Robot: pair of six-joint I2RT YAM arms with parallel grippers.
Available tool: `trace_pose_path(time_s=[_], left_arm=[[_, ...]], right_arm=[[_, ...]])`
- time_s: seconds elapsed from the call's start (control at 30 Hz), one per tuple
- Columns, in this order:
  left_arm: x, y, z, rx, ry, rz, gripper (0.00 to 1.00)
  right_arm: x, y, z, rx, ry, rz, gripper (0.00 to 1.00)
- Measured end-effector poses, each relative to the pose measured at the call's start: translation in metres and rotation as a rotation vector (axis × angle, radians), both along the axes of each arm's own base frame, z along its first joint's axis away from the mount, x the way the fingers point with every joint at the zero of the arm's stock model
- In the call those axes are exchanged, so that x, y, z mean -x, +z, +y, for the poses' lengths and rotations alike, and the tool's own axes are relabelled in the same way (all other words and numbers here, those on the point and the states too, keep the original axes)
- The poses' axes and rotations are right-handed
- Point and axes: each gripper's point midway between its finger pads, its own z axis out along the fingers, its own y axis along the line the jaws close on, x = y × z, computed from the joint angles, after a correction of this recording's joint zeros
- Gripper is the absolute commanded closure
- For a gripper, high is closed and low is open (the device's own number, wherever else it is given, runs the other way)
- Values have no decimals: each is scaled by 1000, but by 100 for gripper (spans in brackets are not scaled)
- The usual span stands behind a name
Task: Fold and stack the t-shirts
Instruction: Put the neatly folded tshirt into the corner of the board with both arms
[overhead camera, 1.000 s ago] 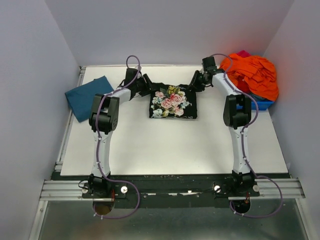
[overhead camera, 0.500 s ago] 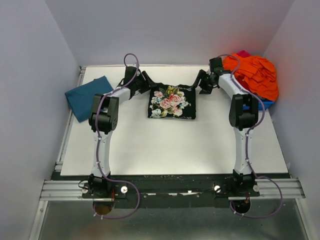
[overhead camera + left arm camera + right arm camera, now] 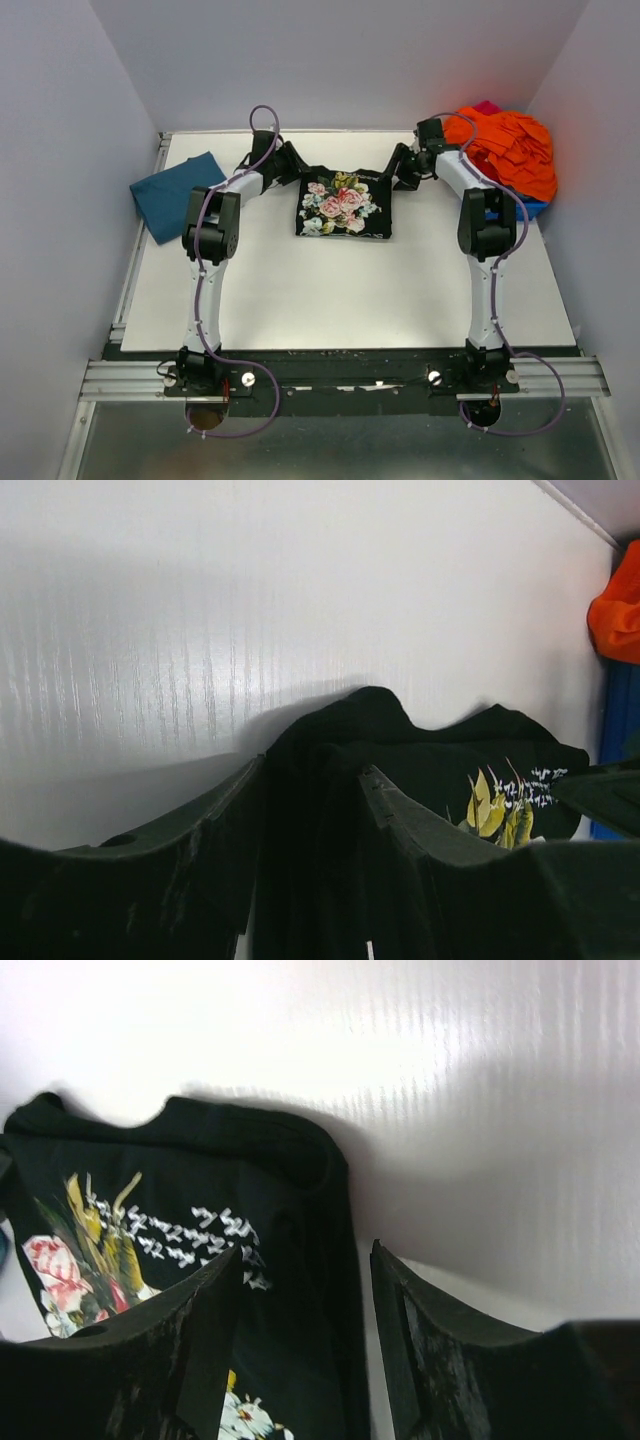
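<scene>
The left end effector (image 3: 293, 163) (image 3: 310, 770) is released. Its fingers (image 3: 200, 840) stand apart over the far left corner of the black t-shirt (image 3: 345, 205) (image 3: 400, 740), with dark cloth showing in the gap between them. The right end effector (image 3: 400, 172) (image 3: 306, 1252) is released too, its fingers (image 3: 420, 1330) spread at the far right corner of the black t-shirt (image 3: 200, 1180). The shirt's right edge and a strip of bare worktop (image 3: 480, 1110) show between them.

The black t-shirt lies folded into a compact block with the rose print facing up. Its far edge is humped and a little rumpled between the two end effectors.

Well to the left of the black t-shirt, the teal-blue t-shirt (image 3: 175, 195) lies folded flat at the edge of the worktop (image 3: 340, 290). To the right of the black t-shirt and beyond the right arm, a heap of orange cloth (image 3: 510, 145) (image 3: 618, 610) sits on a blue bin (image 3: 525, 208) (image 3: 620, 740).
</scene>
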Motion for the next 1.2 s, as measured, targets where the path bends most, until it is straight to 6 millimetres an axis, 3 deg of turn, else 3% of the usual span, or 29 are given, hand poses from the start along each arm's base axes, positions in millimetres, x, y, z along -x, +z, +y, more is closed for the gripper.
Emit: trace_pose_path(time_s=[0.07, 0.17, 0.3, 0.37, 0.47, 0.63, 0.87, 0.9, 1.0, 1.2], left_arm=[[-4, -2, -1, -1, -2, -2, 48], [-7, -3, -2, -2, -2, -3, 60], [-10, -7, -2, -5, -5, -2, 67], [-12, -8, -3, 0, -3, -4, 75], [-14, -7, -7, 20, -5, -13, 87], [-18, -5, -9, 32, -7, -33, 99], [-10, -2, -9, 42, -24, -87, 100], [-6, 0, -8, 41, -28, -93, 100], [12, 14, -6, 35, -38, -117, 100], [44, 71, 0, 31, -54, -240, 100]], right_arm=[[-5, 0, 4, -4, 5, -8, 41], [-14, 1, 8, -3, 8, -13, 49], [-16, -5, 12, 3, 2, 4, 58], [-14, -8, 15, 4, 2, 16, 71], [-13, -10, 19, 2, 3, 22, 99], [-16, -7, 23, 2, -2, 11, 99], [-10, 1, 20, 4, -7, -31, 99], [-10, 12, 20, -1, -5, -51, 99], [-3, 35, 26, -31, 22, -104, 99], [31, 74, 32, -96, 73, -191, 99]])
